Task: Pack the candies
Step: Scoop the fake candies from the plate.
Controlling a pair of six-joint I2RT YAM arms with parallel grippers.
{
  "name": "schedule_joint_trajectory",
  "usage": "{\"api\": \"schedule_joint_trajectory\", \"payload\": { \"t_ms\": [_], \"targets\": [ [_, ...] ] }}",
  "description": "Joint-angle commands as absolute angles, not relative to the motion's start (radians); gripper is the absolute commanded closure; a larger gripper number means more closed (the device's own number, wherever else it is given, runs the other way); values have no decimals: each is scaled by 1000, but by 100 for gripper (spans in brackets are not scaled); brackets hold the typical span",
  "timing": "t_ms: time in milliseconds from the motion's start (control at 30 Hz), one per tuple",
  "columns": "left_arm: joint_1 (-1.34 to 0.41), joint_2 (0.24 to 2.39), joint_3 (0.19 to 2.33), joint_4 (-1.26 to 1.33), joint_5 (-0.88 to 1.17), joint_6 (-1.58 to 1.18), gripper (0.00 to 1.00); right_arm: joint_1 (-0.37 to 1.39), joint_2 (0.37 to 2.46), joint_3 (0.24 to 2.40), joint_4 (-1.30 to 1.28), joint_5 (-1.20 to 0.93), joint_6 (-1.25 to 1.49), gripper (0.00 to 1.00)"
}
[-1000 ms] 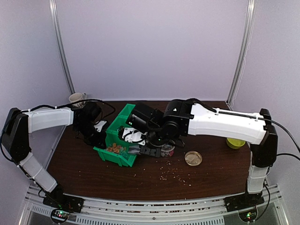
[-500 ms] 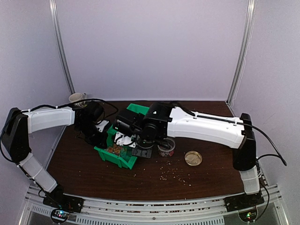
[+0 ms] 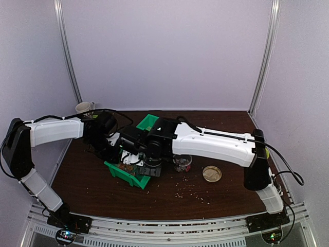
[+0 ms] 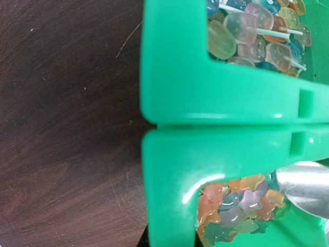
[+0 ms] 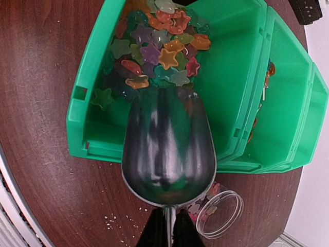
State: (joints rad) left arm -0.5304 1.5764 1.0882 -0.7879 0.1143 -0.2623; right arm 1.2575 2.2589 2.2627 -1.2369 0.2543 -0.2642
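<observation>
From above, both arms meet over the green bin (image 3: 128,174), which sits left of the tabletop's (image 3: 231,193) middle. Your left pincer (image 3: 114,147) is at the bin's left side. The right arm reaches across and hides most of the bin. The clear cup (image 3: 181,163) stands just right of the bin, and the gold lid (image 3: 211,174) lies further toward the right edge. Crumbs (image 3: 187,191) are scattered toward the near edge.

In the left wrist view, green wall fills the right part of the frame. The candies (image 4: 239,203) are heaped in the bin's corner, with the scoop (image 4: 306,188) just beside them. A second bin (image 4: 216,87) alongside holds sweets on sticks (image 4: 247,31). The left pincer is closed on the bin wall.

In the right wrist view, your right pincer (image 5: 165,234) is clamped on the scoop's handle. The bowl hangs over the bin's near wall, looks empty, and has its tip at the edge of the candy heap. The cup, with a few candies in it, sits near the scoop's handle end.

Watch three things:
- Pushing the scoop into the heap may shove the bin if the left hold is weak.
- The scoop looks wider than the cup's mouth, so a fast tip would likely spill candies onto the tabletop.
- Swinging back, the arm could knock the light cup over.
</observation>
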Motion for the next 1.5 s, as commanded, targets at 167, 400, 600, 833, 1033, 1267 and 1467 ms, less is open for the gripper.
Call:
{"api": "schedule_joint_trajectory", "payload": {
  "t_ms": [167,400,600,833,1033,1267,1467],
  "targets": [
    [-543,1502,1148,-604,207,-238,100,1260,2306,2243,-1196,136,-269,100],
    [-543,1490,1143,-598,223,-235,100,1235,2267,2093,-993,77,-198,100],
    [-543,1475,1137,-580,244,-235,100,1216,2305,2071,-933,80,-123,100],
    [-544,1456,1128,-569,223,-240,100,1195,2309,2032,-852,75,33,100],
    [-543,1450,1127,-569,204,-242,100,1180,2286,1985,-788,59,91,100],
    [-543,1448,1126,-565,211,-244,100,1177,2292,1922,-685,84,104,100],
    [-542,1435,1120,-548,229,-245,100,1172,2255,1719,-424,93,73,100]
  ]
}}
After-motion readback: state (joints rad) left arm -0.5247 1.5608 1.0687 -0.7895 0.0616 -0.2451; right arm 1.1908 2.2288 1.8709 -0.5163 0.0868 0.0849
